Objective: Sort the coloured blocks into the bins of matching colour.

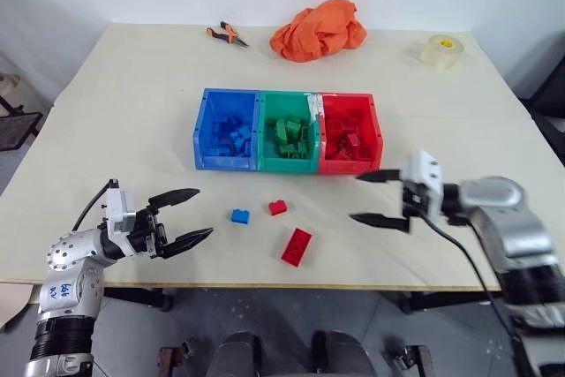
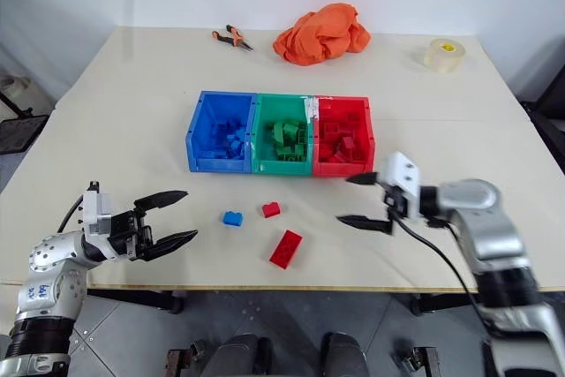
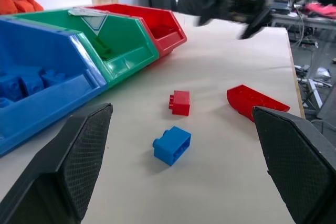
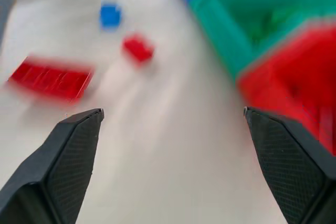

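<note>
Three joined bins stand mid-table: blue [image 1: 205, 130], green [image 1: 284, 162], red [image 1: 376, 134], each holding several bricks of its own colour. In front of them lie a short blue block [image 1: 240, 215], a short red block [image 1: 278, 207] and a longer red block [image 1: 297, 246]. My left gripper [image 1: 191, 215] is open and empty, hovering left of the blue block and pointing toward it. My right gripper [image 1: 375, 197] is open and empty, just in front of the red bin's right corner and right of the loose blocks.
At the far side of the table lie an orange cloth [image 1: 318, 29], pliers [image 1: 226, 34] and a roll of tape [image 1: 439, 50]. The table's front edge [image 1: 265, 285] runs just below the loose blocks.
</note>
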You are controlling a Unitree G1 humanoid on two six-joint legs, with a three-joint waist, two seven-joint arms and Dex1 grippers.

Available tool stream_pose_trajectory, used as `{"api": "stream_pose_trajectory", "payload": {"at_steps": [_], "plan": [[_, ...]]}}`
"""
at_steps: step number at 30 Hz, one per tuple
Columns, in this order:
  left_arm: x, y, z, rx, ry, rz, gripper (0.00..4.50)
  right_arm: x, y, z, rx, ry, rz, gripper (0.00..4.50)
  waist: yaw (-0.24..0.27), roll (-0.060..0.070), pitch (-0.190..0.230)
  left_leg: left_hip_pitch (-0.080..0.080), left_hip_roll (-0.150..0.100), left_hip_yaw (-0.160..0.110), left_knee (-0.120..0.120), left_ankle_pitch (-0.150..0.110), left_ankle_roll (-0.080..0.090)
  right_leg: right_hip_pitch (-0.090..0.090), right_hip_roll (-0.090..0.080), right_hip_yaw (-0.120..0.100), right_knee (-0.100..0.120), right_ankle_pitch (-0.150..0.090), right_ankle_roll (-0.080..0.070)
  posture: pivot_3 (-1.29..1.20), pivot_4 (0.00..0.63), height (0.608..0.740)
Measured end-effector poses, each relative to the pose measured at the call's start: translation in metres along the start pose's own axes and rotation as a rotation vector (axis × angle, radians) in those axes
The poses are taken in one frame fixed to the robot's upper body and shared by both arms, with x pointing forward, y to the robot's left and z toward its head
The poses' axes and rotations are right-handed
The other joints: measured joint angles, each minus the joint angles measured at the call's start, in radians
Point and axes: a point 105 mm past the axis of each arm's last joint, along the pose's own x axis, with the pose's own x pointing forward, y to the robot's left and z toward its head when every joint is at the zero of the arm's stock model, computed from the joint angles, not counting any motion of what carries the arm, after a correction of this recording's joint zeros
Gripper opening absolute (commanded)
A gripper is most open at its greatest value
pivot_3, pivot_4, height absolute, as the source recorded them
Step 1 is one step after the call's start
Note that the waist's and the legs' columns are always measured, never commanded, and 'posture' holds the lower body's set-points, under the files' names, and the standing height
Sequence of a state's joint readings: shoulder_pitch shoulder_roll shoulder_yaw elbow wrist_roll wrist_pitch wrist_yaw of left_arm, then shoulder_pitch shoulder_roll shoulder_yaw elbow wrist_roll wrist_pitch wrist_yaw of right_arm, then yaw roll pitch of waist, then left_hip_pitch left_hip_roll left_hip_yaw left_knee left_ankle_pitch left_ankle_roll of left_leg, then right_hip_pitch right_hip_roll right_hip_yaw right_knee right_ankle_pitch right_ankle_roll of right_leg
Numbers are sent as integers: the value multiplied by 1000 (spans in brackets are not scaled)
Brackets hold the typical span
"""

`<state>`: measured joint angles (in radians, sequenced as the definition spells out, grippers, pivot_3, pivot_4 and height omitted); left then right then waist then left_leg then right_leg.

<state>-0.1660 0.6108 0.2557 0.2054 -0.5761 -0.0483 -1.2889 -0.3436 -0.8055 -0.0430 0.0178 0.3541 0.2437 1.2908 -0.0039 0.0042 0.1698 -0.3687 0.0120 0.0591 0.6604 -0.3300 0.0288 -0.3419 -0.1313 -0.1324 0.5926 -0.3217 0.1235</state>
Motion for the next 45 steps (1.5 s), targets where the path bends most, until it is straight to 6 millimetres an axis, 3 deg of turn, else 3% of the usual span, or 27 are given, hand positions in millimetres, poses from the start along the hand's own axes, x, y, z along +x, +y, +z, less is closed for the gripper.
{"api": "stream_pose_trajectory", "payload": {"at_steps": [5,11,14,17,20,32,42,45], "plan": [[-4,4,-1,-2,11,-12,4500,-35,13,-29,64,137,-36,4467,0,0,0,1,2,4,0,0,0,0,0,-1,-1,0,0,0,150,740],[-5,3,0,3,13,-37,4500,-30,14,-17,27,121,-46,4467,2,0,0,1,2,4,0,0,0,-1,-1,0,-1,0,0,0,150,740],[-3,4,1,5,11,-42,4500,1,17,-3,3,59,-4,4467,0,-1,0,1,2,3,0,0,0,-1,-1,0,-1,0,0,0,150,740],[2,5,4,18,2,-57,4500,39,35,7,-26,5,117,4467,0,-1,0,0,2,3,0,0,-1,-2,-1,0,0,0,0,0,150,740],[3,3,4,18,2,-61,4500,63,46,13,-67,-8,213,4467,2,-1,0,0,1,2,0,0,0,-2,0,0,1,0,0,0,150,740],[-4,-13,-2,-6,18,-41,4500,110,59,23,-286,-23,494,4467,-4,-1,0,1,1,1,1,-1,0,-1,0,0,2,0,0,0,150,740],[-6,-19,-2,0,15,0,4500,143,60,22,-279,-45,607,4467,-8,-1,0,0,1,-1,2,-1,0,-1,0,0,4,0,0,0,150,740],[-8,-22,-4,-8,19,17,4500,144,60,15,-250,-39,625,3552,-11,-1,0,0,1,-1,2,-1,0,-1,0,0,4,0,0,0,150,740]]}}
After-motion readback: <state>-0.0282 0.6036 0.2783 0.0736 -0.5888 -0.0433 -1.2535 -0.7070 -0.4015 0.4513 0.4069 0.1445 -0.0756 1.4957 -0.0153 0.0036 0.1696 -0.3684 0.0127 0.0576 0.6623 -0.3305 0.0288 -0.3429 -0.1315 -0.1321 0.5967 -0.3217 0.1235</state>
